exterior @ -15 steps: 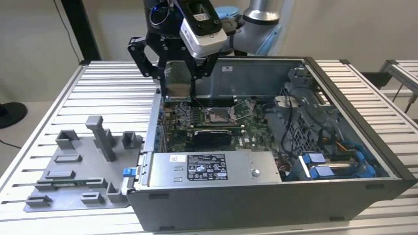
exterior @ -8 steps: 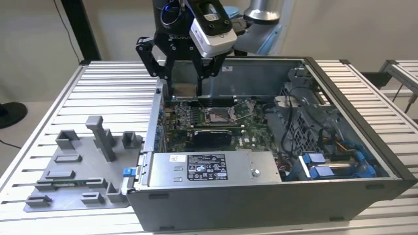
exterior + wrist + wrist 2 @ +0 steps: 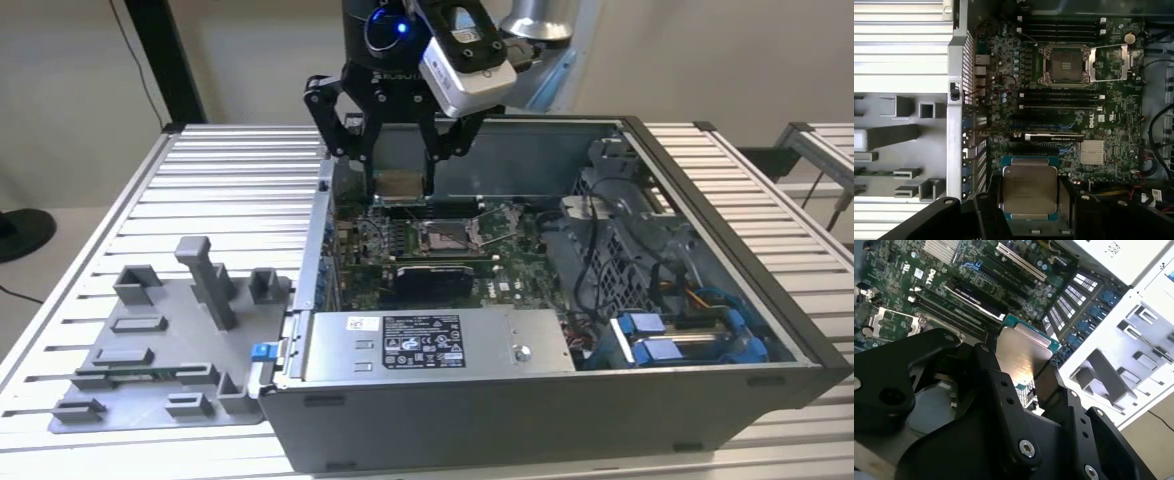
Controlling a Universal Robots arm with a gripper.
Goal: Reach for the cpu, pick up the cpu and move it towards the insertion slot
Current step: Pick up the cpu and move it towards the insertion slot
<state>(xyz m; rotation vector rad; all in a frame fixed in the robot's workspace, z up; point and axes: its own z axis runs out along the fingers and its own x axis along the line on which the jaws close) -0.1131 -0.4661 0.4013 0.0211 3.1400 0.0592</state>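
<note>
My gripper (image 3: 400, 188) is shut on the cpu (image 3: 400, 184), a small square chip with a pale silver face. It hangs above the far left part of the open computer case. In both wrist views the black fingers (image 3: 991, 210) clamp the cpu (image 3: 1029, 189) by two opposite edges, its silver face (image 3: 1021, 352) turned to the cameras. The insertion slot (image 3: 450, 235), a square socket with a shiny metal frame and dark centre, lies on the green board below the chip and a little to the exterior view's right. In the first wrist view the insertion slot (image 3: 1066, 65) stands open, its lid frame swung aside.
The case walls (image 3: 534, 420) ring the board. A silver power supply (image 3: 427, 345) lies at the front, with cables and blue drive parts (image 3: 667, 340) at the exterior view's right. A grey fixture plate with upright blocks (image 3: 200, 290) sits on the slatted table beside the case.
</note>
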